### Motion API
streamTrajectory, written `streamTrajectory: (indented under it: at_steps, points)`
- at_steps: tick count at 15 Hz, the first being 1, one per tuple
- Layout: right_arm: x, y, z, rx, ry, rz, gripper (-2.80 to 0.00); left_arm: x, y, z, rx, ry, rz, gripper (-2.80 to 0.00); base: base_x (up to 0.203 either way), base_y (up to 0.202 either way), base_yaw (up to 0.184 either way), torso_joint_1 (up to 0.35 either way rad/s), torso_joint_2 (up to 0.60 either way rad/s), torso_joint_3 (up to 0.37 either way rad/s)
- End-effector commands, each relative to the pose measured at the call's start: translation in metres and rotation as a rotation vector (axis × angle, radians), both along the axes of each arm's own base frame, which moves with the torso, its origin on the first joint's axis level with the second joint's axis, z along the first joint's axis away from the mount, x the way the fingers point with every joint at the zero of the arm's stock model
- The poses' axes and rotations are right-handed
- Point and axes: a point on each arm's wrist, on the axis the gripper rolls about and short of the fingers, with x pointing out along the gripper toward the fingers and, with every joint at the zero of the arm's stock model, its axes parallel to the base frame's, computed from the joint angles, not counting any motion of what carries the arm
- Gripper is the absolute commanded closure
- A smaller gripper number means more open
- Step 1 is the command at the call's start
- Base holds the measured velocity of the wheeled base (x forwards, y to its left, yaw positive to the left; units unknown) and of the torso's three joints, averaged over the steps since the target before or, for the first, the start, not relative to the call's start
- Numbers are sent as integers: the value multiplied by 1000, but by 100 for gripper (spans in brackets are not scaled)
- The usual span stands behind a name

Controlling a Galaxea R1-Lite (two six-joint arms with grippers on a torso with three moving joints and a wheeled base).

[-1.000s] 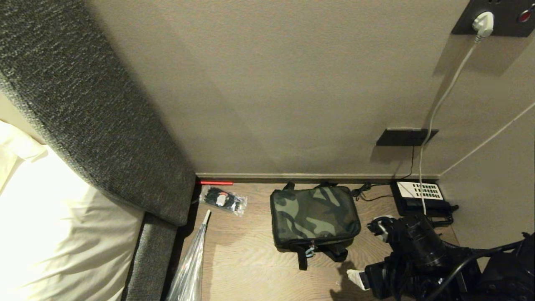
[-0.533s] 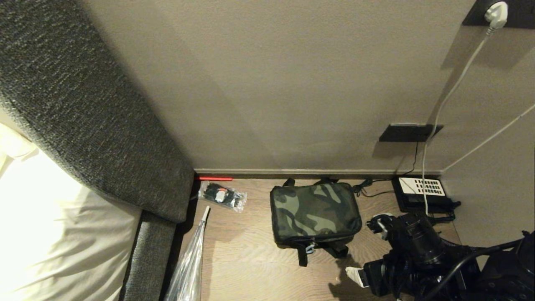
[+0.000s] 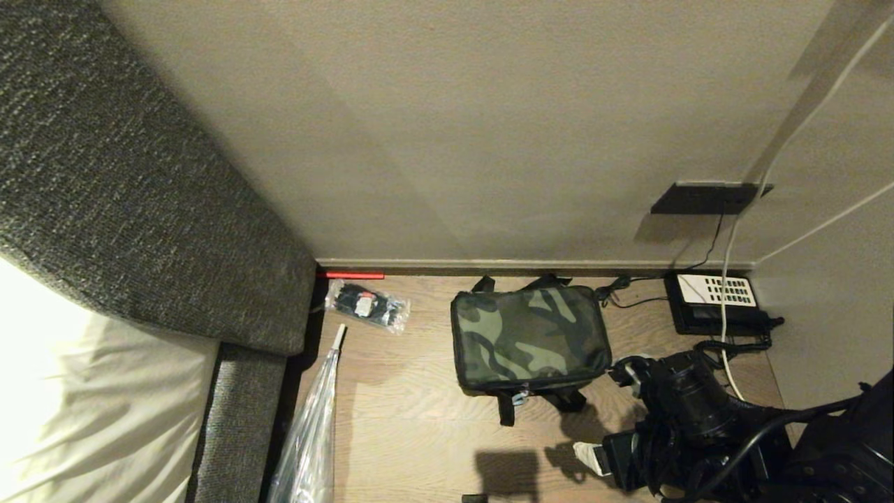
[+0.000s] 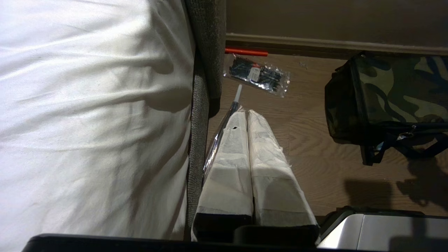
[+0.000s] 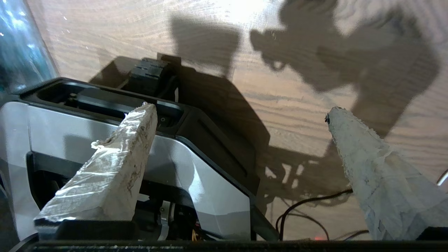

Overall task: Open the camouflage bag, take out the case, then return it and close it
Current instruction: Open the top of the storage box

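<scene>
On your left, the left gripper (image 4: 245, 115) has its fingers pressed together beside the bed (image 4: 87, 122). The camouflage bag (image 3: 529, 339) lies zipped on the floor (image 3: 419, 419) near the wall. On the right, the right gripper (image 5: 241, 115) stands wide and empty above the floor.

Tilts further down, shifting the whole head view (camera motion, not the things): wall socket gone past the top edge, camouflage bag (image 3: 529, 339) and phone (image 3: 719, 304) sitting higher, more floor (image 3: 419, 433) showing.
</scene>
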Motion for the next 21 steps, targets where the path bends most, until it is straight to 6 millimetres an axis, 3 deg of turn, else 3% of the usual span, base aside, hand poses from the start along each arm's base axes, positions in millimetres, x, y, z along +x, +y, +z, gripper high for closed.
streamTrajectory:
  at_steps: [1, 21]
  points:
    - [4, 3, -3, 0, 2, -3, -280, 0, 0, 0, -1, 1, 1, 0, 0, 0, 0, 2, 2, -197]
    - [33, 18, 2, 36, -48, -18, -280, 0, 0, 0, -6, -5, -1, 0, 0, 0, 0, 3, 2, -180]
